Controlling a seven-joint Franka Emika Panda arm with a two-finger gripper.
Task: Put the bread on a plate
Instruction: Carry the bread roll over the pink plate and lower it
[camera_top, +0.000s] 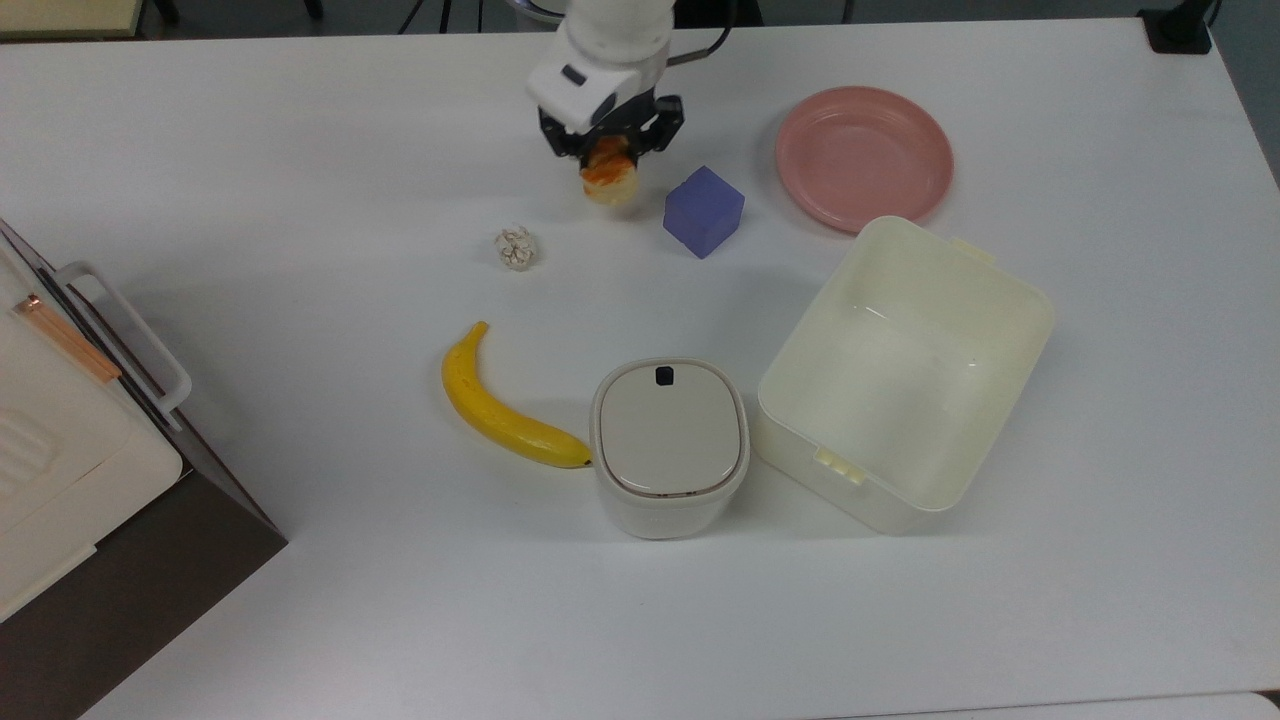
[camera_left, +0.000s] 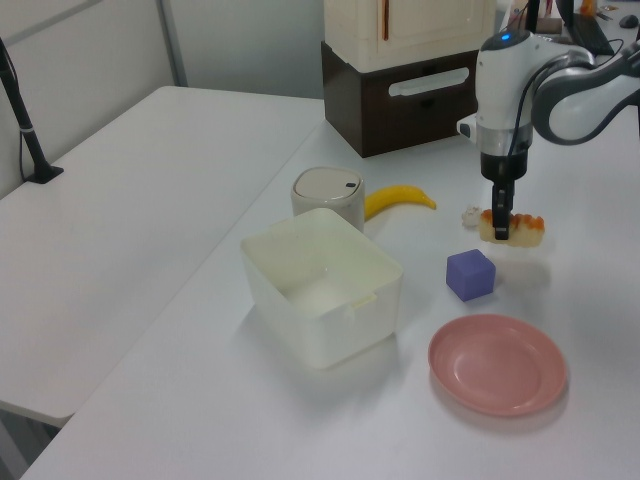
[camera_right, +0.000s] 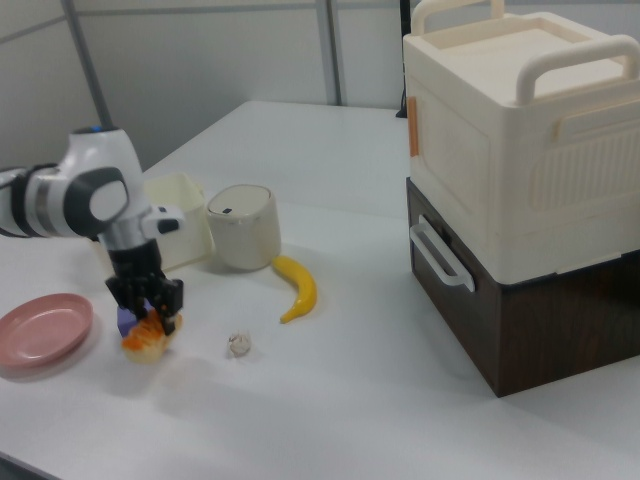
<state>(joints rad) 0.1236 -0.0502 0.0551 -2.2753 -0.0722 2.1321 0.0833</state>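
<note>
White counter (camera_top: 300, 180) in a lab-type room, grey partition walls behind; a cream storage box (camera_right: 520, 130) with handles sits on a dark brown base at one end.

Gripper (camera_top: 610, 150) has its fingers pinched on the bread (camera_top: 611, 182), which is lifted clear of the counter. In the left view the bread (camera_left: 511, 227) hangs roughly level with its shadow on the counter below it. The right view shows it (camera_right: 144, 338) just beside the purple cube (camera_top: 704, 211).

Plate (camera_top: 863, 156) is bare, well apart from the bread toward the top view's right, with the cube between them. Plate (camera_left: 497, 364) sits near the cream tub (camera_top: 905, 372).

Handling, my read:
- Bread looks light, probably a foam or plastic prop; a glazed top could be slick.
- Likely some give, so modest squeeze is enough.
- Fingers grip across the narrow width near one end, not the middle, so it may pivot in the grasp. A mid-length grip would be safer.
- Not fragile; a short drop onto the plate should do no harm.
- Carry it over the cube, not through it.

Other items: whitish knobbly ball (camera_top: 517, 247), banana (camera_top: 500, 405), lidded round bin (camera_top: 669, 445).

No brand, label or readable writing anywhere; only a small dark square mark on the bin lid.
</note>
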